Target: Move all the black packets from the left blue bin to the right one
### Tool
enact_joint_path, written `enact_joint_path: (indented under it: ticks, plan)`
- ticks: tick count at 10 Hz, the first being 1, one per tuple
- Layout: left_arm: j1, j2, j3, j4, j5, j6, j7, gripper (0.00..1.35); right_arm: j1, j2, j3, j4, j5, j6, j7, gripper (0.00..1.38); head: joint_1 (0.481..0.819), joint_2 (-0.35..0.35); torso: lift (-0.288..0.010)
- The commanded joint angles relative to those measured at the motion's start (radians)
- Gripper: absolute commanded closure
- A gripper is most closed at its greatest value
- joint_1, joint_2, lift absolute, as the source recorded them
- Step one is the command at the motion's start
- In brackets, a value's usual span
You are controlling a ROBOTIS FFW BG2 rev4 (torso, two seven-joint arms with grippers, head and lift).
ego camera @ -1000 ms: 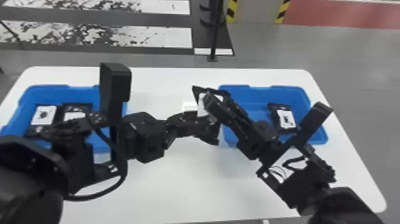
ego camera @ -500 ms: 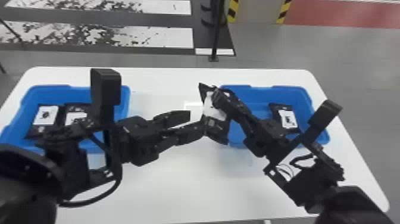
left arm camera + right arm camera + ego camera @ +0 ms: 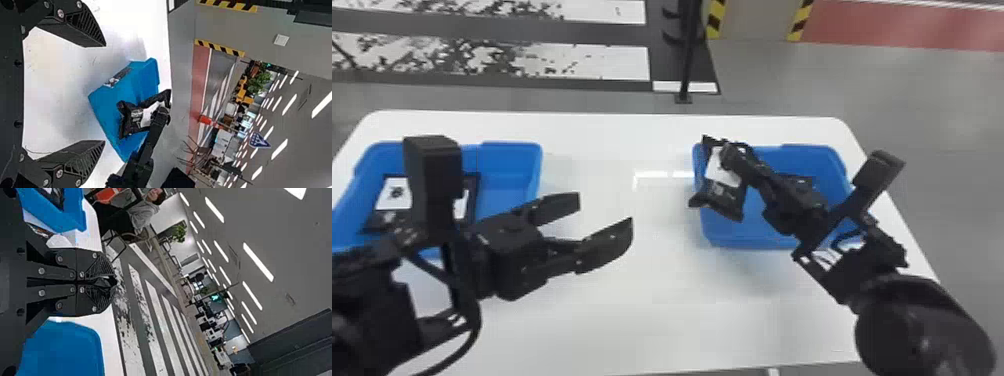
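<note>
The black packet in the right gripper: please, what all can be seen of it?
The black packet looks like crinkled, slightly shiny film with a white label. Pinched by the right gripper, it is tilted over the left side of the right blue bin. Whether it touches the bin, I cannot tell.

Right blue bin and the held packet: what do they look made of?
The right blue bin looks like moulded plastic: smooth, with rounded corners. The black packet in the right gripper seems flexible film, creased and bent; plastic or foil, I can't tell. Its white patch may be paper.
</note>
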Motion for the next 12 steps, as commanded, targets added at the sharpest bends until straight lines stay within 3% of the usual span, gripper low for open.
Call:
enact_joint_path:
  ticks: [1,3,4,6,8,10,12]
  plan:
    - [0.018,-0.006,0.029,-0.018,-0.001,-0.007,0.000,0.17,-0.072,-0.012,-0.040,0.119,0.042,-0.030,0.000,1.28,0.695,-0.110,-0.140]
    - [0.035,-0.009,0.051,-0.033,-0.001,-0.007,0.000,0.18,-0.144,-0.021,-0.092,0.249,0.116,-0.030,-0.006,1.24,0.695,-0.148,-0.140]
    - [0.040,-0.010,0.057,-0.035,-0.009,-0.009,0.000,0.17,-0.166,-0.025,-0.102,0.303,0.136,-0.015,-0.006,1.12,0.695,-0.173,-0.140]
    - [0.040,-0.012,0.071,-0.038,-0.013,-0.021,0.000,0.17,-0.168,-0.025,-0.114,0.323,0.154,0.000,-0.006,0.62,0.695,-0.194,-0.140]
    - [0.040,-0.013,0.089,-0.045,-0.023,-0.026,0.000,0.17,-0.090,-0.010,-0.140,0.215,0.196,-0.045,-0.008,0.39,0.695,-0.194,-0.140]
    - [0.040,-0.021,0.137,-0.047,-0.051,-0.031,0.000,0.17,0.036,0.021,-0.146,0.051,0.254,-0.108,-0.043,0.32,0.695,-0.193,-0.140]
    - [0.038,-0.024,0.217,-0.045,-0.109,-0.016,0.009,0.16,0.198,0.070,-0.146,-0.126,0.339,-0.211,-0.072,0.32,0.695,-0.159,-0.140]
